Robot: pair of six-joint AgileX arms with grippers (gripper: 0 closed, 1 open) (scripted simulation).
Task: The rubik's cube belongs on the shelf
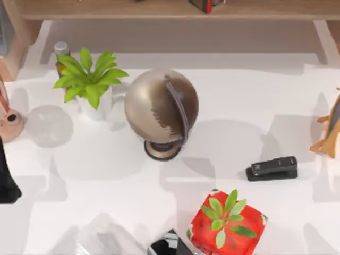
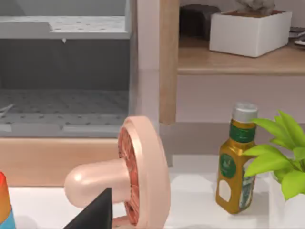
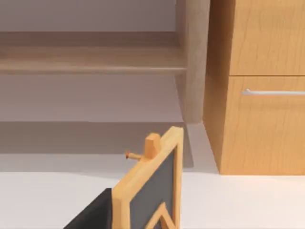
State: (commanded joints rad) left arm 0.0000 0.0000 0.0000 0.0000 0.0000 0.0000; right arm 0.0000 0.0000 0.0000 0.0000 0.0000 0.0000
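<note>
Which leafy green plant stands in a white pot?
The plant left of the globe; the other leaves sit on the red box.

Globe (image 1: 161, 109) at table (image 1: 255, 106) centre; potted plant (image 1: 90, 82) to its left, stapler (image 1: 272, 168) right, shelf (image 1: 106, 9) behind along the back.

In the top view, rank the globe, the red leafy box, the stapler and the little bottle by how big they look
Largest to smallest in the top view:
1. globe
2. red patterned box, cut off by the picture's lower edge
3. black stapler
4. bottle, partly hidden behind the potted plant, so its rank is unsure
</note>
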